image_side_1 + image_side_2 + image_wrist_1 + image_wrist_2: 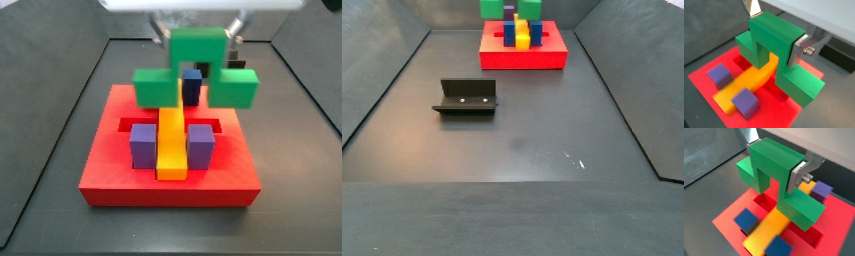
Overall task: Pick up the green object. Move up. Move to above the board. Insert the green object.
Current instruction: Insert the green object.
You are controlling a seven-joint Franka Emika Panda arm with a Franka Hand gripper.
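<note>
My gripper is shut on the raised middle cube of the green object, also seen in a wrist view. It holds the piece above the red board, over the far end of the cross-shaped recess; in a side view the green object hangs just above the board. An orange bar lies in the recess with purple blocks at its sides. In a side view the board sits at the far end of the floor with the green object above it.
The fixture stands on the dark floor, well in front of the board. A dark blue block shows on the board by the orange bar. Grey walls enclose the floor on all sides.
</note>
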